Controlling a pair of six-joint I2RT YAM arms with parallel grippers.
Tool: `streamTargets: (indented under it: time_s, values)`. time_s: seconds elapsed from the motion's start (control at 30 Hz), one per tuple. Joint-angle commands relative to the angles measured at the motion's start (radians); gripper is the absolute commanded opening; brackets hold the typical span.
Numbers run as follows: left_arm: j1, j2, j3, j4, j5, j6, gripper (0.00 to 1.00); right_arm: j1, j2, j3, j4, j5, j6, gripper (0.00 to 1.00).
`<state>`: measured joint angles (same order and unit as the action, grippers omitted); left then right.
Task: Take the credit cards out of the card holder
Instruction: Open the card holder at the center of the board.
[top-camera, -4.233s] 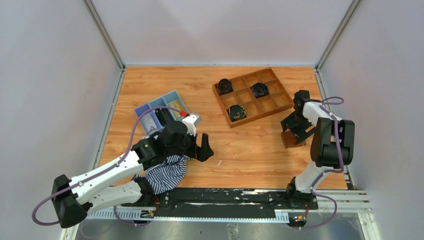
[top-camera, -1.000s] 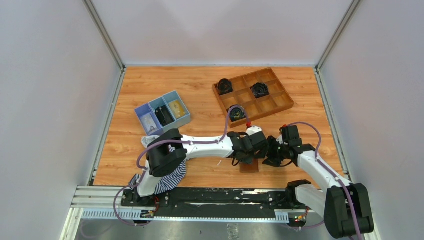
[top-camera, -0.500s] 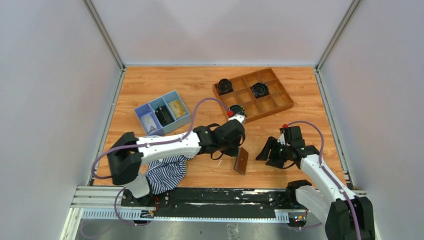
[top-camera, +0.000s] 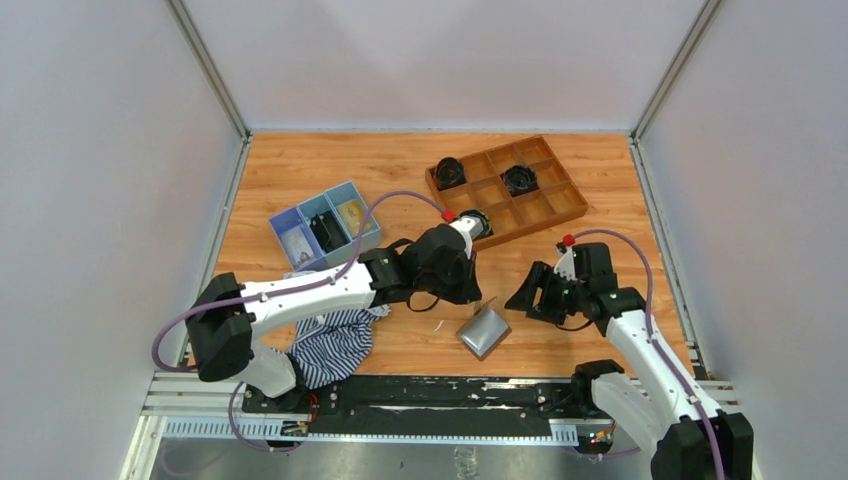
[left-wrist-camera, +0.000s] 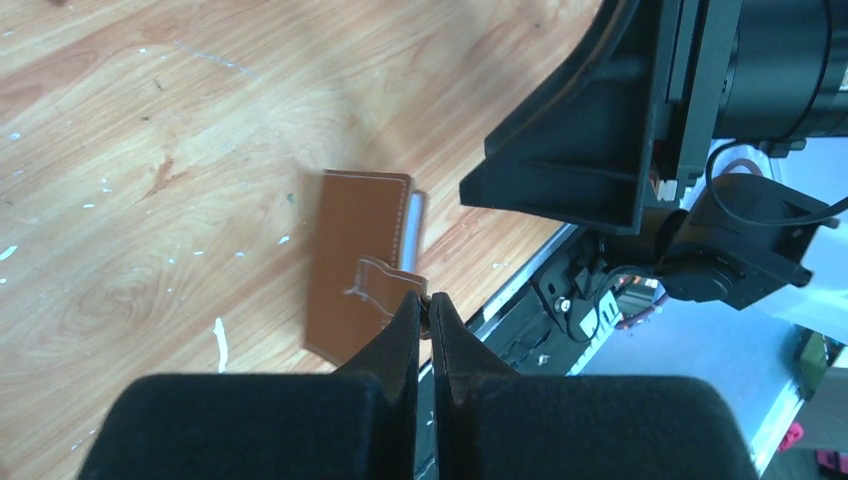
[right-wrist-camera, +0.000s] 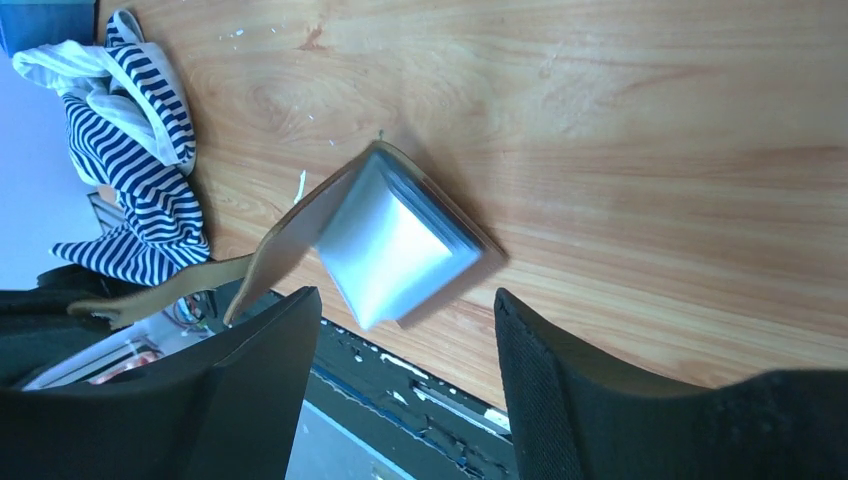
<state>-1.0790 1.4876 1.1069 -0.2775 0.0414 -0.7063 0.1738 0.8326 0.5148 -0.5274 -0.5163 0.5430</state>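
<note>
Bright, even overhead light, soft shadows. Right wrist: glare on card holder (right-wrist-camera: 395, 250), edges slightly blurred. Left wrist: overexposed at 4 o'clock, foreground soft.

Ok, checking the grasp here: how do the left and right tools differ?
The left tool is shut, pinching the holder by its strap; the right tool is open and holds nothing. The left tool touches the holder; the right tool is apart from it. Both point toward the holder.
</note>
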Motion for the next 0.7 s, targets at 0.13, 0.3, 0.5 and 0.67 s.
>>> streamTargets:
  time_s: [0.13,0.3,0.5,0.67]
  values:
    - [0.094,-0.057,-0.072,-0.013,0.001,0.017,0.00,0.018,-0.028,-0.196,0.162,-0.061,0.213,0.62]
    - [0.174,-0.039,-0.144,-0.054,-0.040,0.059,0.00,0.029,-0.035,-0.269,0.221,-0.026,0.280,0.61]
    - [0.224,0.011,-0.230,-0.033,-0.040,0.083,0.00,0.037,-0.010,-0.293,0.259,-0.034,0.290,0.62]
    - [0.235,0.077,-0.237,-0.057,-0.089,0.107,0.00,0.043,0.036,-0.320,0.368,-0.072,0.337,0.61]
